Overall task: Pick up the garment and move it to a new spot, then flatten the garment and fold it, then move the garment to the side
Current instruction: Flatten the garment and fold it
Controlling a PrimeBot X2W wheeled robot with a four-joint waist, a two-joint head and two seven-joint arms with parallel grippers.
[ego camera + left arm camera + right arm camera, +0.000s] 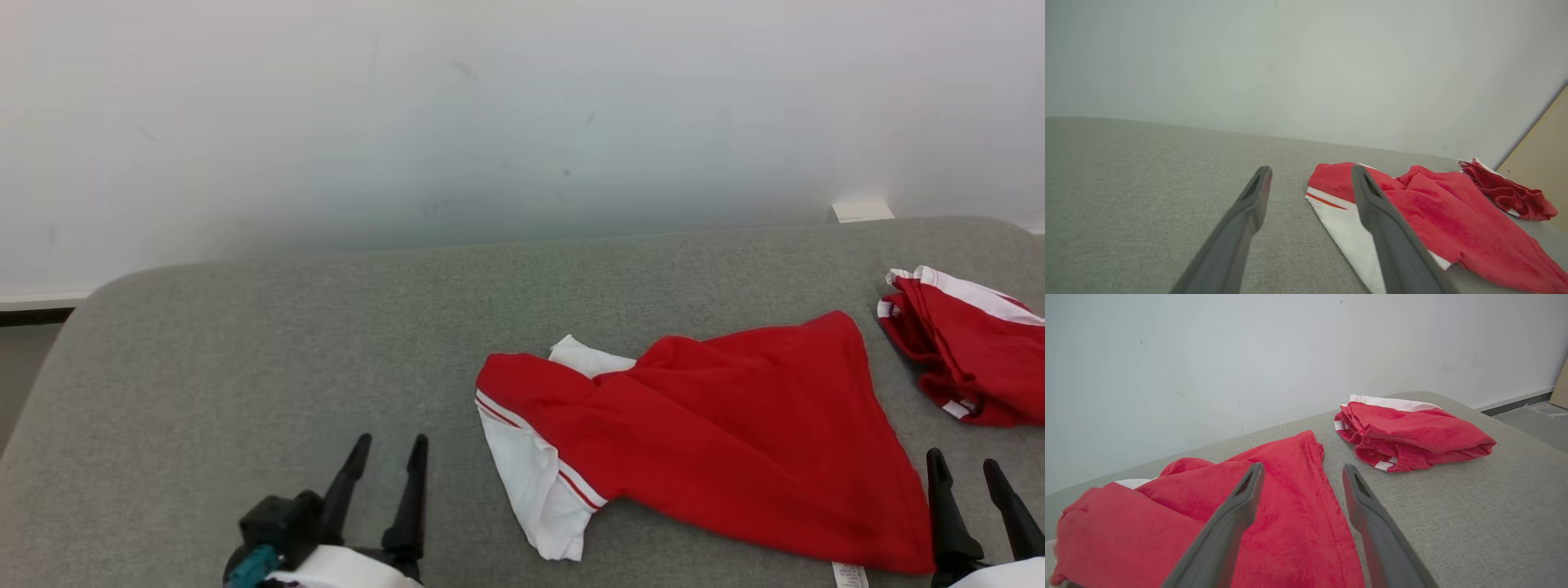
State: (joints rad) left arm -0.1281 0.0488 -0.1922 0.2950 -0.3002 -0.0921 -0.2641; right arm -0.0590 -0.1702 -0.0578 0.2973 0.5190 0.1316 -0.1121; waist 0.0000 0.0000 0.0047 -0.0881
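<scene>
Red plush garment (735, 441) with a white, red-striped panel at its left end, lying rumpled and partly spread on grey woven-fabric surface (245, 343), right of the middle and reaching toward the near edge. Small white label (849, 574) poking out below its near right corner. Second garment (971, 351), red and white, folded into a bundle by the right edge, just apart from the first. Left gripper (392, 445) by the near edge, left of the white panel, long dark fingers spread, nothing between them. Right gripper (963, 465) by the near edge at the spread garment's right corner, fingers likewise apart, empty. Plain white wall (490, 122) beyond the far edge.
</scene>
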